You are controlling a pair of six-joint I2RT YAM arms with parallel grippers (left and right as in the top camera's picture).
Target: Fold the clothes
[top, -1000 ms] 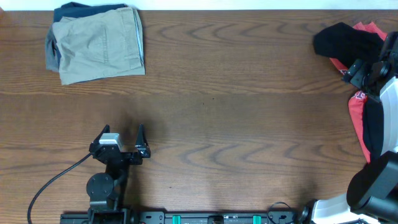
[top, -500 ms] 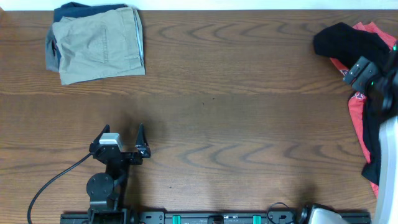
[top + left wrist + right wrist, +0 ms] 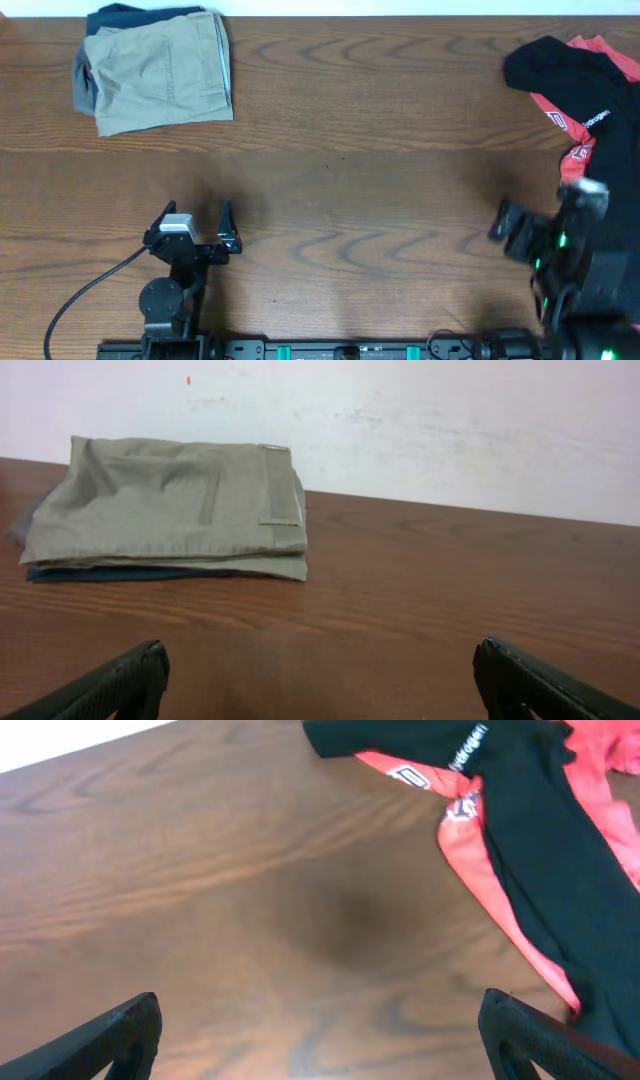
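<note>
The folded khaki shorts (image 3: 158, 72) lie at the table's far left corner on top of folded navy-blue shorts (image 3: 130, 14); both show in the left wrist view, khaki (image 3: 170, 510) over navy (image 3: 110, 572). The black and red sportswear (image 3: 585, 95) lies unfolded at the far right, also in the right wrist view (image 3: 540, 840). My left gripper (image 3: 196, 222) is open and empty near the front left, well short of the stack. My right gripper (image 3: 515, 230) is open and empty at the front right, beside the sportswear, blurred in the overhead view.
A black cable (image 3: 85, 290) runs from the left arm to the front edge. A white wall (image 3: 450, 430) stands behind the table's far edge. Bare brown wood (image 3: 380, 170) spans the middle.
My right arm has drawn back from the black and red sportswear at the far right toward the front right of the table, empty. The sportswear now lies uncovered. The left arm has not moved.
</note>
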